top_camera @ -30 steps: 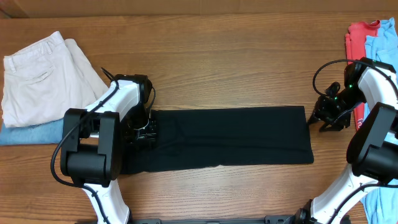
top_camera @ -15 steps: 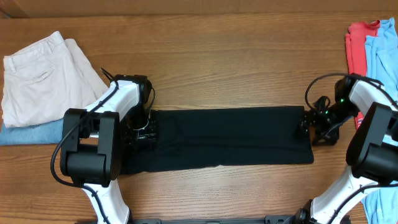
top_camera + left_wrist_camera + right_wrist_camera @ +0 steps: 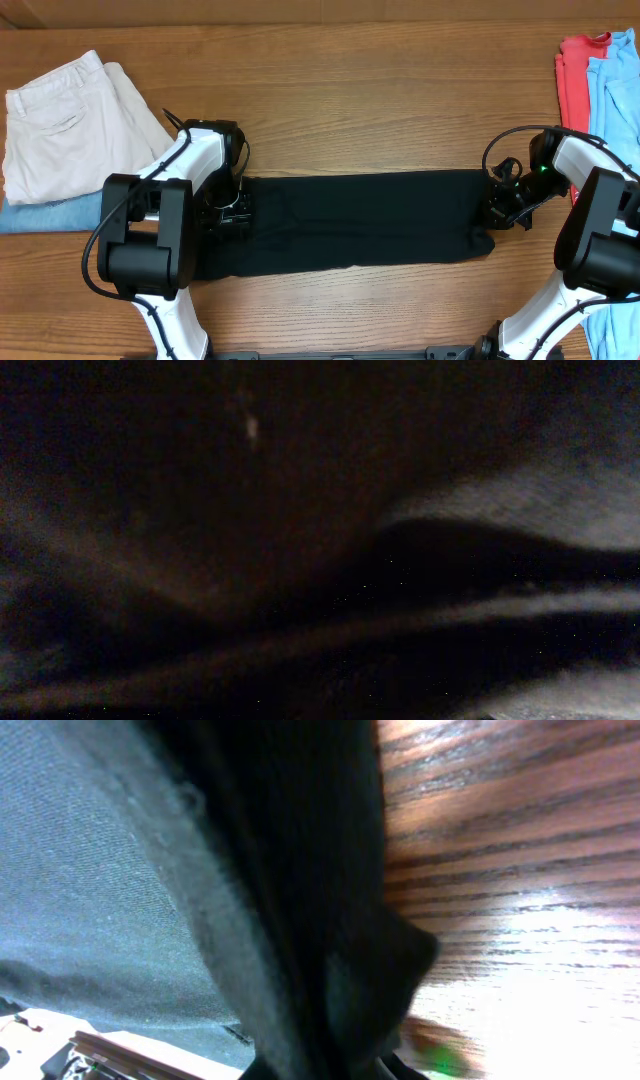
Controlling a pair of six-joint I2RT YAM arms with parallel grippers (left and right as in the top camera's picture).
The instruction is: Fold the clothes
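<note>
The shirt (image 3: 360, 220) lies as a long black band along the front half of the surface (image 3: 350, 90), running left to right between the two arms. Its right end is drawn in and slightly bunched.

The right gripper (image 3: 497, 208) sits at that right end, its jaws closed on the shirt's edge. In the right wrist view a thick fold of shirt (image 3: 300, 870) rises close to the lens, with bare surface (image 3: 500, 820) beside it.

The left gripper (image 3: 228, 210) is down on the shirt's left end, touching the cloth. Whether its jaws are pinching it I cannot tell (the left wrist view is filled with dark shirt (image 3: 300, 560) folds and shows no fingers).

Farther out, cream trousers (image 3: 70, 115) lie folded at the back left corner, on top of jeans (image 3: 50, 212). A red garment (image 3: 575, 80) and a light blue one (image 3: 615, 80) lie at the right edge.
</note>
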